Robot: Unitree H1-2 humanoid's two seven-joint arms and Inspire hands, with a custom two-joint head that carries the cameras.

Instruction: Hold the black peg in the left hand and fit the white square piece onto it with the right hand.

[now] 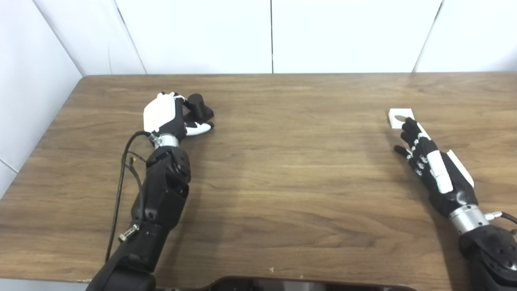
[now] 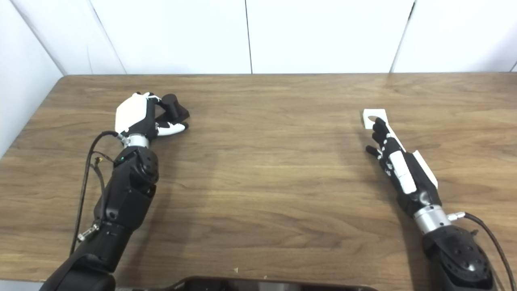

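Note:
The black peg [image 1: 199,106], a short cylinder on a square base, sits at the table's left rear. My left hand [image 1: 163,115] is closing around it but still open, fingers towards its far side and the white-tipped thumb [image 1: 199,128] towards its near side. The white square piece [image 1: 400,117], with a round hole, lies flat at the right. My right hand [image 1: 428,161] lies just in front of it, fingers stretched out and apart. Its longest fingertips [image 1: 408,123] reach the piece's near edge and hold nothing.
The wooden table [image 1: 282,169] is boxed in by white wall panels at the back and left. A black cable [image 1: 121,178] loops beside the left forearm. A dark rounded object [image 1: 282,283] shows at the bottom edge.

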